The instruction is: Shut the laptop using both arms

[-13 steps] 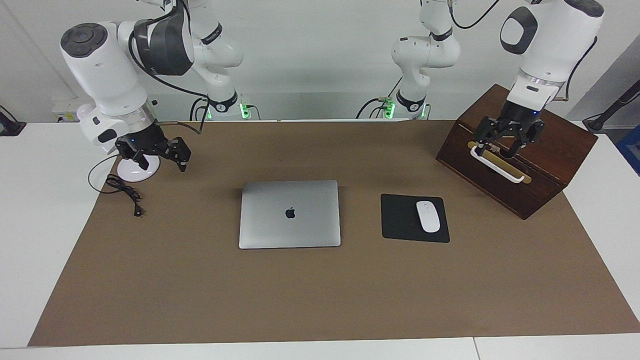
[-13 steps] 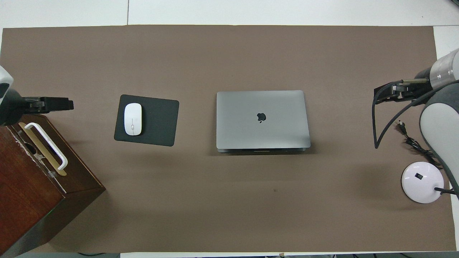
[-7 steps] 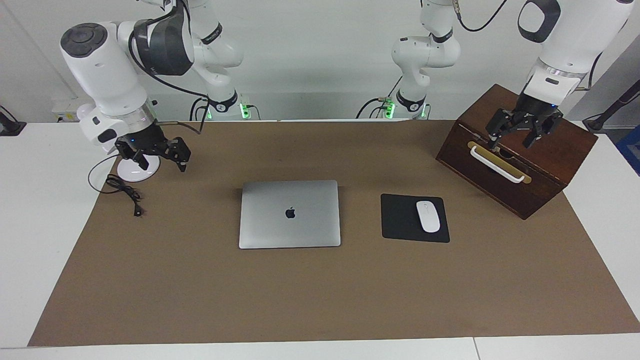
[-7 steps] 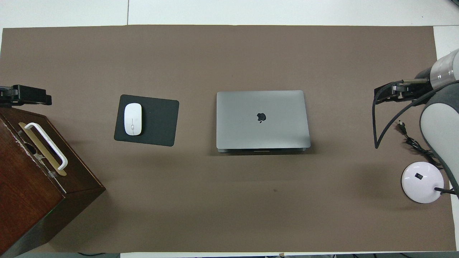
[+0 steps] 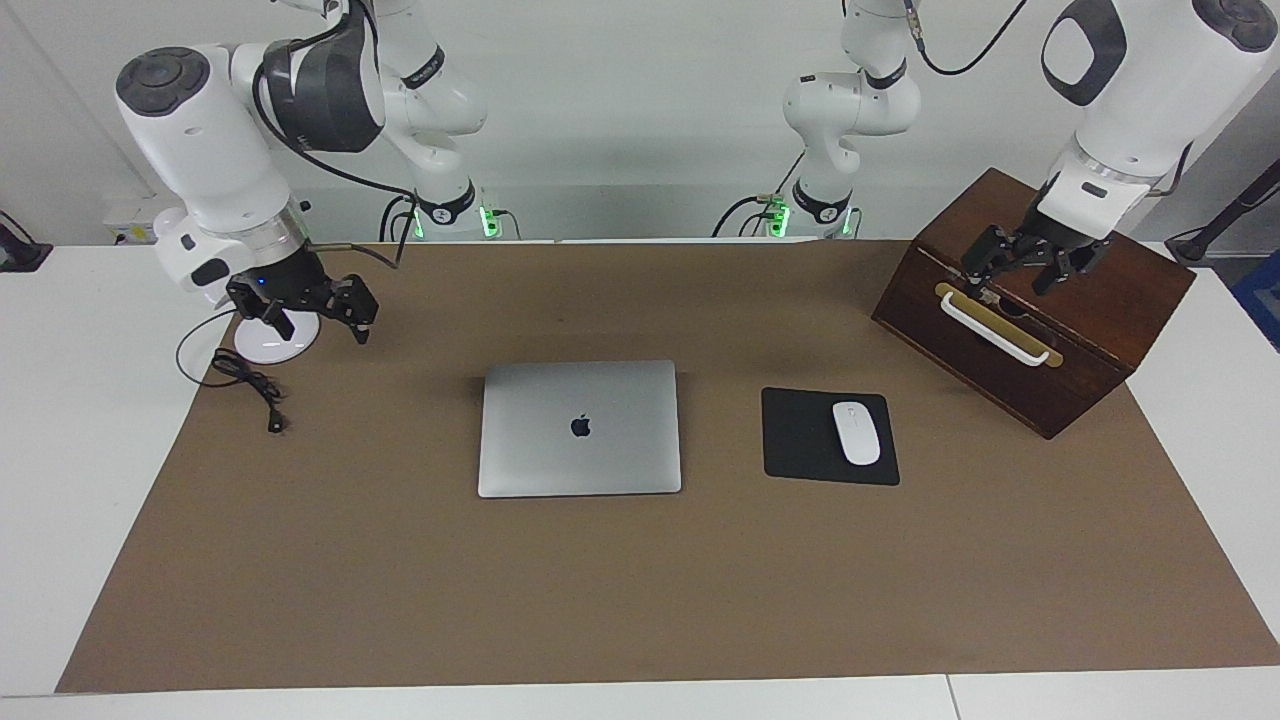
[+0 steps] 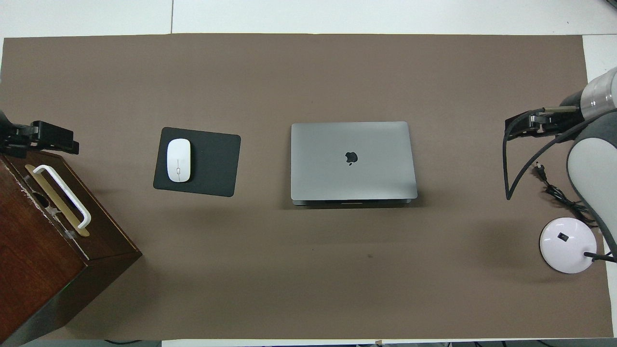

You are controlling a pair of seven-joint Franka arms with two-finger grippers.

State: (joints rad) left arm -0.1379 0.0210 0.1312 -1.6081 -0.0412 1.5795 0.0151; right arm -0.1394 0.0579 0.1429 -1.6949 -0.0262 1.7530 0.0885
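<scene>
From across the surface (image 5: 640, 600): the laptop (image 5: 580, 428) lies flat mid-mat with its lid down and the apple logo facing up, so the closing looks done and nothing seems left but for the arms to clear out. The black mouse pad (image 5: 800, 440) with its white mouse (image 5: 856, 433) sits just beside it, toward the left arm's end. The right end effector (image 5: 315, 322) hangs above the white round lamp base (image 5: 270, 345) and its cable (image 5: 245, 385), fingers spread apart, holding nothing. The left end effector (image 5: 1015, 275) hovers over the wooden box (image 5: 1090, 340), close above its white handle (image 5: 995, 328), fingers apart and empty too.

From overhead now: laptop (image 6: 352, 159) shut, well apart from both arms. The left end effector (image 6: 48, 137) pokes in at the edge by the box (image 6: 43, 255); the right end effector (image 6: 528, 124) sits at the other end, over the mat near the lamp base (image 6: 566, 245).
</scene>
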